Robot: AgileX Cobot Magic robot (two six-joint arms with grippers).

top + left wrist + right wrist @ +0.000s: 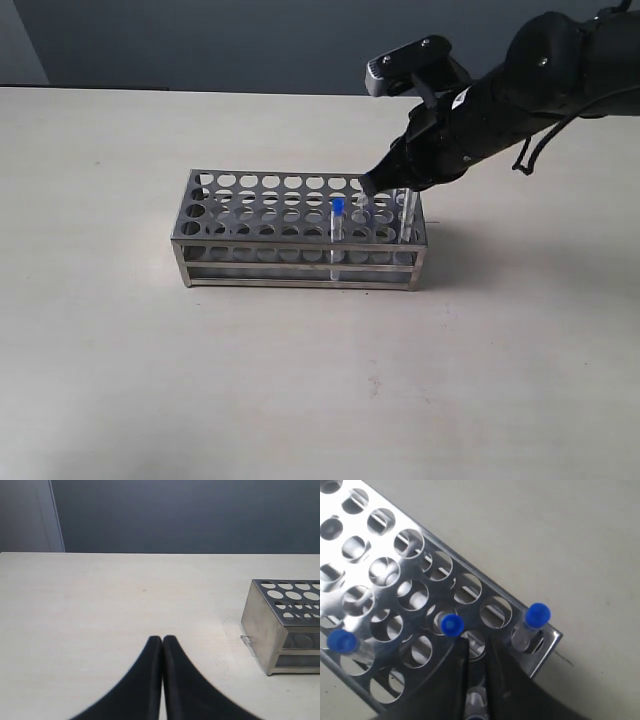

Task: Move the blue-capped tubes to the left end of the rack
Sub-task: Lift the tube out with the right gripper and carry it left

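Your right gripper [476, 647] pinches a clear tube [475, 701] at the right end of the rack [300, 248]; your left gripper [162, 640] is closed, empty.

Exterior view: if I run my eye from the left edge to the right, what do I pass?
Bare beige tabletop → empty left end of the rectangular silver metal test-tube rack → thin clear tube with a bright blue cap standing in the rack → tip of the right gripper → bulky black robot arm.
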